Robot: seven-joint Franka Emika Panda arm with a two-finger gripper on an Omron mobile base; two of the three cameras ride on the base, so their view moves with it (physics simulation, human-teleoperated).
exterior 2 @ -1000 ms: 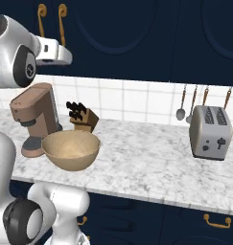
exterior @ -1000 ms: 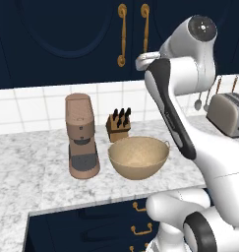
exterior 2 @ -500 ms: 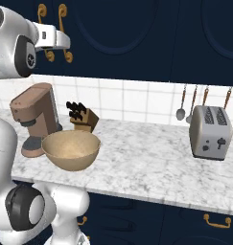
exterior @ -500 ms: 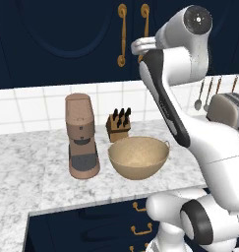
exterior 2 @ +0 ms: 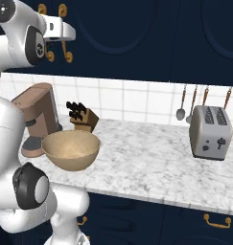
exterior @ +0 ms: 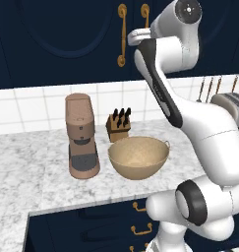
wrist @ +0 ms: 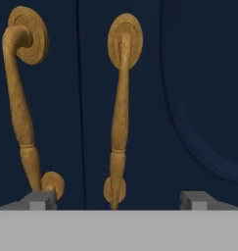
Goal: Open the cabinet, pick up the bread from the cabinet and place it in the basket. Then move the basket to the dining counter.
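Now the pincer (wrist: pixel 118 200) is hovering w/ jaws spread wide, pinching nothing, facing the cabinet (wrist: pixel 189 73) w/ doors shut; in the hand view two brass handles (wrist: pixel 119 112) are standing at 12 o'clock from the fingertips (wrist: pixel 196 200); the basket (exterior: pixel 138 157) is sitting on the worktop (exterior 2: pixel 151 162), w/ a coffee machine (exterior: pixel 81 135) at its 9 o'clock, a knife block (exterior: pixel 118 125) at 11; a toaster (exterior 2: pixel 211 131) is standing well apart on the right.
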